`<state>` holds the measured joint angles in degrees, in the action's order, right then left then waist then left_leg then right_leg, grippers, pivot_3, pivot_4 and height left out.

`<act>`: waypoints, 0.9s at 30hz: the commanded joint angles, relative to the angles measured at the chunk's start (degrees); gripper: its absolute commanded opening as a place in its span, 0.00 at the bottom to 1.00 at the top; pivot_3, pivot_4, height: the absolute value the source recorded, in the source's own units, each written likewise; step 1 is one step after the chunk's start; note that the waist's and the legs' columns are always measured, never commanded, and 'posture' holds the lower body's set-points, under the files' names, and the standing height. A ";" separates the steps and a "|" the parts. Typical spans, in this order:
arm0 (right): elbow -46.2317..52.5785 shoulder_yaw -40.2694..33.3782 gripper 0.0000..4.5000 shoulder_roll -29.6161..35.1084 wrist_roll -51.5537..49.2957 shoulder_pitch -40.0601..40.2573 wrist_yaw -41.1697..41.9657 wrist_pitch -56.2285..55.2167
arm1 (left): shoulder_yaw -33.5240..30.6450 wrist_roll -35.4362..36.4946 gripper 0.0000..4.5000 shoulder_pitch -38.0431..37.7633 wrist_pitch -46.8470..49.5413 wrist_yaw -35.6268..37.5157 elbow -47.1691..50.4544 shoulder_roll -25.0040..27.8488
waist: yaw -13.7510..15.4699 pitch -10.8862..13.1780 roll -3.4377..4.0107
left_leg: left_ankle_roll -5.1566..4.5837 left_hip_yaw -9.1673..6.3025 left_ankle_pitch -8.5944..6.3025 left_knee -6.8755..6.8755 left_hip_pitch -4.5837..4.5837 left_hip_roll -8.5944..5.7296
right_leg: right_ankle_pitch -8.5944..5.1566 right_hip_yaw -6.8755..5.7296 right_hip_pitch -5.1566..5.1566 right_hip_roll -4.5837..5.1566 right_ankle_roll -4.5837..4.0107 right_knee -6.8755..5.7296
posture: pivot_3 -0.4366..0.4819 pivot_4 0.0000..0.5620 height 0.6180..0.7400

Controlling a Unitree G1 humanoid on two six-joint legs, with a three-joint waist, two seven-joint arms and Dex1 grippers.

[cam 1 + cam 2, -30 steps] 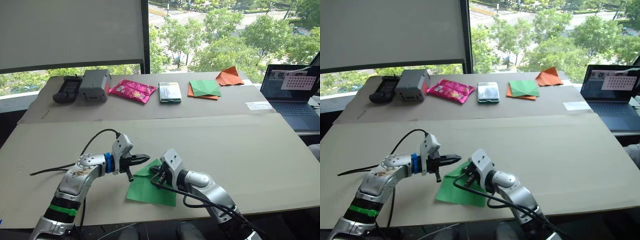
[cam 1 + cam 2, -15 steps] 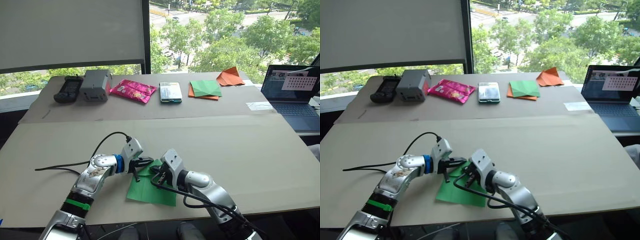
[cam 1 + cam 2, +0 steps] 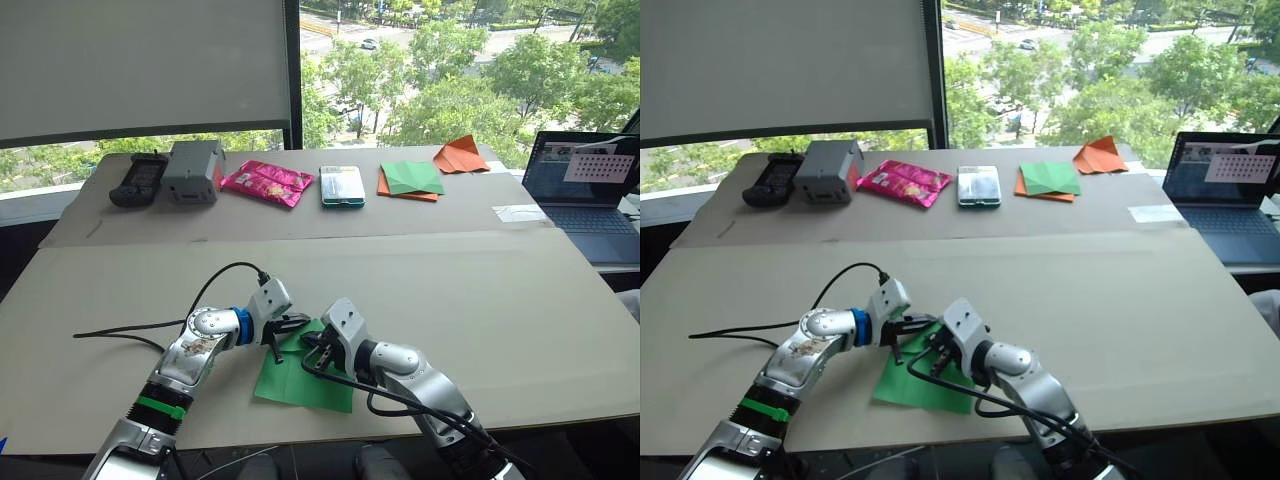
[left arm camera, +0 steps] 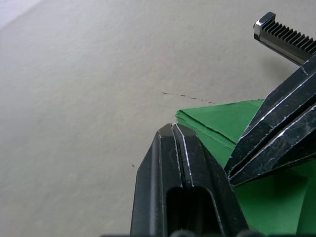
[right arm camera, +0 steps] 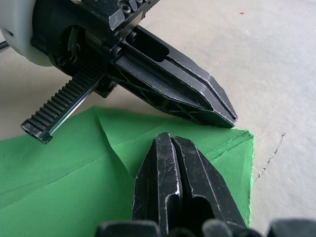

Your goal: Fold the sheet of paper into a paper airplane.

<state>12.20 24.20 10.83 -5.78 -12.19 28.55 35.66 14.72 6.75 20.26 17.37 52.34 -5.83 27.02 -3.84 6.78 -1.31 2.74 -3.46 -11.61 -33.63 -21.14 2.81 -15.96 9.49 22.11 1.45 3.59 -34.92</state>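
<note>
Left gripper slid in, both closed tips now meeting right gripper over the paper's far corner.

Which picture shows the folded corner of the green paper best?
The right wrist view: the sheet of paper lies close up there, creases plain. The left wrist view catches one corner past the fingers. In the head views the grippers partly cover it.

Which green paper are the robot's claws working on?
The sheet of paper near the table's front edge, with both claws at its far corner; the other green paper lies on orange sheets far back.
</note>
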 commanded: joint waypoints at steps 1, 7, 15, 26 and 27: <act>0.09 0.27 0.00 0.30 0.20 0.36 -0.23 2.00 | 3.13 -2.94 0.01 -0.24 -1.70 1.24 -0.89 0.81 | 0.00 -0.02 0.00 | 0.00 0.00 0.00 0.00 0.00 0.00 | 0.00 0.00 0.00 0.00 0.00 0.00 | 0.48 0.27 1.00; 0.20 -0.14 0.00 -0.01 0.15 0.45 -0.68 2.96 | 6.20 -7.37 0.01 -3.01 -7.56 3.56 0.59 5.58 | -0.17 -0.32 0.06 | 0.00 0.00 -0.01 0.02 0.00 0.01 | -0.01 0.00 0.01 0.00 -0.01 0.00 | 0.48 0.27 1.00; 0.12 -0.32 0.00 -0.21 0.05 0.51 -0.87 3.24 | 4.72 -7.42 0.01 -6.24 -8.94 3.89 2.23 9.93 | -0.23 -0.46 0.09 | 0.00 0.01 -0.01 0.05 0.01 0.02 | -0.03 0.00 0.04 0.00 -0.04 0.00 | 0.48 0.27 1.00; -0.16 -0.09 0.00 -0.48 -0.04 0.50 -0.77 3.37 | 2.16 -5.79 0.01 -14.86 -9.29 5.98 10.63 17.35 | -0.57 -0.52 0.09 | 0.00 0.03 -0.01 0.36 0.12 0.07 | -0.08 0.01 0.11 0.00 -0.13 0.00 | 0.48 0.27 1.00; -0.19 -0.10 0.00 -0.51 -0.05 0.49 -0.77 3.37 | 1.78 -5.05 0.01 -15.54 -8.96 6.32 11.56 17.69 | -0.59 -0.52 0.10 | 0.00 0.03 -0.01 0.38 0.13 0.08 | -0.09 0.01 0.13 0.00 -0.15 0.00 | 0.48 0.27 1.00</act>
<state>12.47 24.17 10.10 -5.84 -12.17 28.15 37.63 14.64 2.37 7.66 6.56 55.95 6.69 43.38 -4.43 6.26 -1.22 2.74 -3.42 -11.63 -33.23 -21.01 2.90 -16.06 9.50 22.24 1.45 3.43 -34.92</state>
